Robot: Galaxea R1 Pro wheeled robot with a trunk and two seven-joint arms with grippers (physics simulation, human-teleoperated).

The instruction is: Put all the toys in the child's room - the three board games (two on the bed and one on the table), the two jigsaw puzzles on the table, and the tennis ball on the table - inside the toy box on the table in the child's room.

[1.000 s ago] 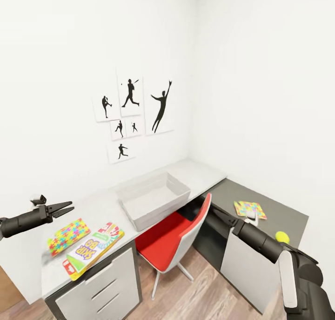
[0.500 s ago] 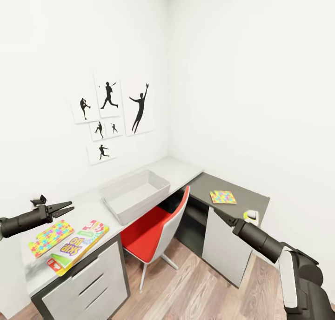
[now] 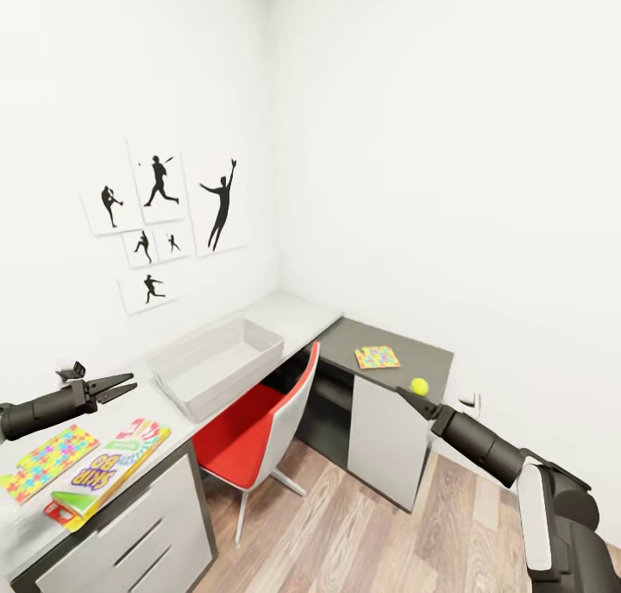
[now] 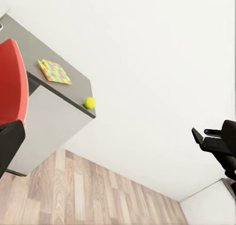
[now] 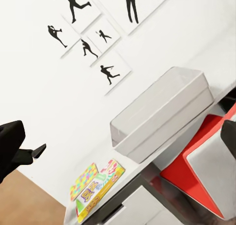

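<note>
Toy box (image 3: pixel 216 364) light grey on pale grey-white table (image 3: pixel 297 312); side desk top (image 3: pixel 392 344) dark grey. Jigsaw puzzles (image 3: pixel 377 356) (image 3: pixel 47 461) – yellow, pink, blue, green pieces. Board game (image 3: pixel 108 470) yellow-green with purple letters, red edge. Tennis ball (image 3: pixel 419 386) yellow-green. Chair (image 3: pixel 259 429) red, white back. Pictures (image 3: pixel 164 222) – black silhouettes. Floor (image 3: pixel 362 533) wood planks.

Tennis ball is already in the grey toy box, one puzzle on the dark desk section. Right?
Not quite. The tennis ball sits on the dark desk section, near the puzzle, as the head view shows. The grey toy box looks empty.
</note>
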